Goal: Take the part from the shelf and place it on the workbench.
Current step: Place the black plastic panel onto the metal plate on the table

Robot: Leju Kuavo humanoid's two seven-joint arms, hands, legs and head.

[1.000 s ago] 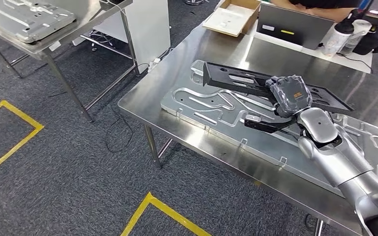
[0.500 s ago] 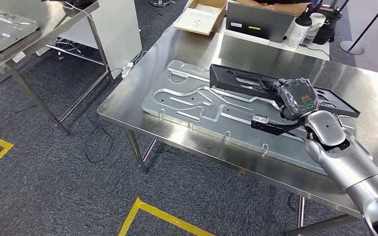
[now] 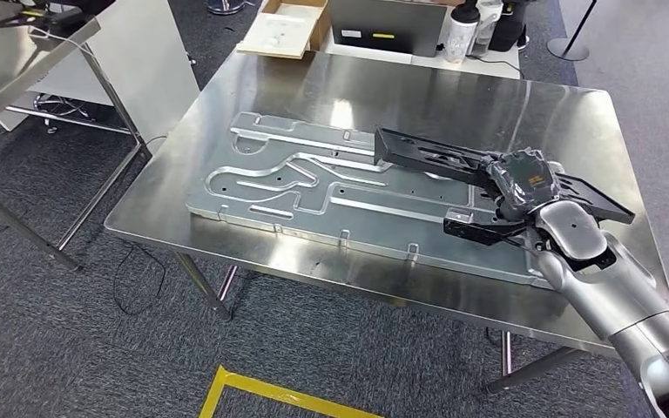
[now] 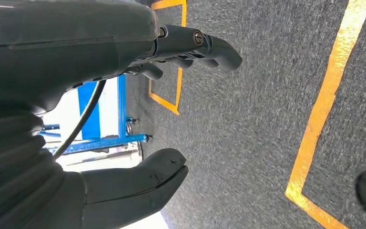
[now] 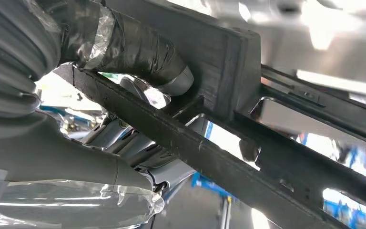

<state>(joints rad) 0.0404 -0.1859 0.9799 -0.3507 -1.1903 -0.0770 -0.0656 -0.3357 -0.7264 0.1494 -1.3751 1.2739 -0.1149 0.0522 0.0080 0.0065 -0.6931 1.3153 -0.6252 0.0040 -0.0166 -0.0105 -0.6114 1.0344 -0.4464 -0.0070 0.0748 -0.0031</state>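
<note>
Right hand: R hand (image 3: 523,183) grips the black part (image 3: 453,158) near its middle; wrist view shows taped fingers (image 5: 124,45) wrapped over a bar of the frame.
Part: long black frame, held over the workbench (image 3: 453,96), above the grey metal plate (image 3: 331,196) w/ routed channels.
Left hand: L hand (image 4: 100,119) holds nothing, fingers apart, over grey carpet w/ yellow floor tape (image 4: 324,105).
Writing: yellow strip on the dark case (image 3: 383,22) & small marks on R hand's back, too small to read.
Back edge: cardboard box (image 3: 283,26), bottles (image 3: 462,22).
</note>
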